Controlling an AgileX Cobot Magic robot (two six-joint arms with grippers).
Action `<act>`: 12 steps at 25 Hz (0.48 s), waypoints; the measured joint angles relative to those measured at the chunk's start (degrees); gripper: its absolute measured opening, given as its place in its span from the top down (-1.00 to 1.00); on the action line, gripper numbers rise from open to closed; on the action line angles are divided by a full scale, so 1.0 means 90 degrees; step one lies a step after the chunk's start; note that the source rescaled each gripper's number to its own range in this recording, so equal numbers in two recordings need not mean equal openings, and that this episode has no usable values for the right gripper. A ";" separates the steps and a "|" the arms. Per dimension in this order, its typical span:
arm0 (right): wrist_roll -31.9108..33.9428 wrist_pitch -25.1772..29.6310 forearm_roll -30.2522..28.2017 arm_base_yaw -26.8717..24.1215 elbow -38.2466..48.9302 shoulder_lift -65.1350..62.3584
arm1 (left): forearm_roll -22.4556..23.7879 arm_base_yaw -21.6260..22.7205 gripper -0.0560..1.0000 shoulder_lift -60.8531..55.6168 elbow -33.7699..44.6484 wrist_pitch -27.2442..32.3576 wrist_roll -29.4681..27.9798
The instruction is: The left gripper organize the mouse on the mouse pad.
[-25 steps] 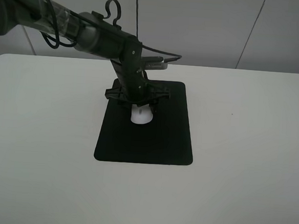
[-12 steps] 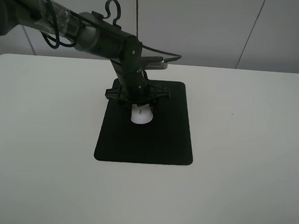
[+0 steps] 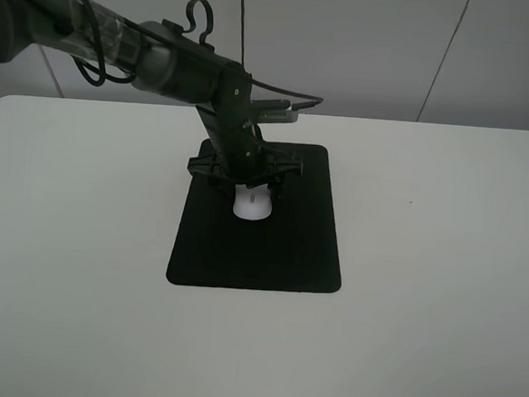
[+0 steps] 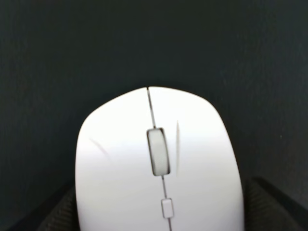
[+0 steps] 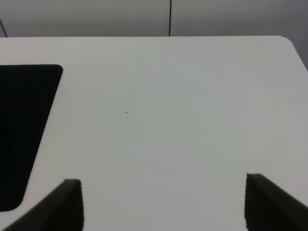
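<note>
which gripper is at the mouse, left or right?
The left gripper: its fingers flank the white mouse on the black mouse pad. The right gripper hangs open over the table, with nothing between its fingers.

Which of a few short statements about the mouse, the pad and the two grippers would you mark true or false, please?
1. The mouse lies on the mouse pad. True.
2. The mouse is black. False: it is white, with a grey scroll wheel.
3. The left gripper is over the mouse, with a finger on either side of it. True.
4. The right gripper holds the mouse. False: it is open, with only the white table between its fingers.
5. The mouse pad hangs over the table's edge. False: it lies wholly on the table, well inside its edges.
</note>
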 joint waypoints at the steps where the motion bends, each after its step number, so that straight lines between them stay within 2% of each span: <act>1: 0.0000 0.0000 0.0000 0.0000 0.0000 0.0000 | 0.0000 0.0000 0.16 0.0000 0.0000 0.0000 0.0008; 12: 0.0000 0.0000 0.0000 0.0000 0.0000 0.0000 | 0.0007 0.0000 0.16 -0.0008 -0.0014 0.0061 0.0138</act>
